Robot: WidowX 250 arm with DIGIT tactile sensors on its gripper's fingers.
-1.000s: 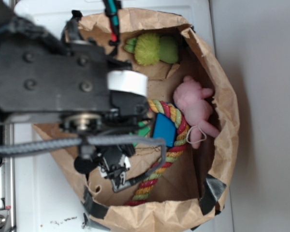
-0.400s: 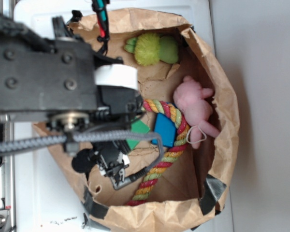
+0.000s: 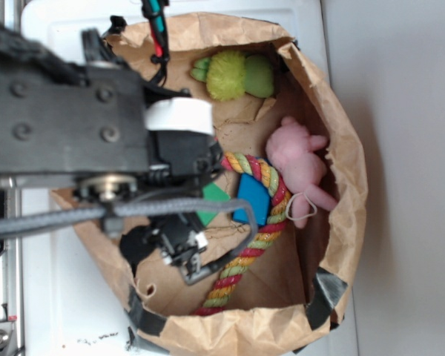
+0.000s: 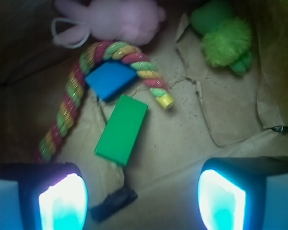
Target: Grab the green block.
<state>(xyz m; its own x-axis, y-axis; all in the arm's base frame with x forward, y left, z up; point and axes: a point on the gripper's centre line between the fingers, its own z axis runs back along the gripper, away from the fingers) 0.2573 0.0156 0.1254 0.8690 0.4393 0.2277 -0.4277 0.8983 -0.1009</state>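
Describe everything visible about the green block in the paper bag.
The green block is a smooth, solid-looking bright-green rectangle, roughly twice as long as wide, lying flat on the brown paper bag floor, angled diagonally. Its upper end sits close beside the blue block and near the yellow tip of the multicoloured rope toy; whether it touches the blue block cannot be told. The gripper hangs above with jaws open, not touching it. In the exterior view only a small corner shows under the arm.

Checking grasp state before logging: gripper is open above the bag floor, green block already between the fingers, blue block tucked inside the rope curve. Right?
Not quite. In the wrist view the green block lies on the bag floor ahead of the open gripper, not between its fingers. The blue block does sit inside the rope curve.
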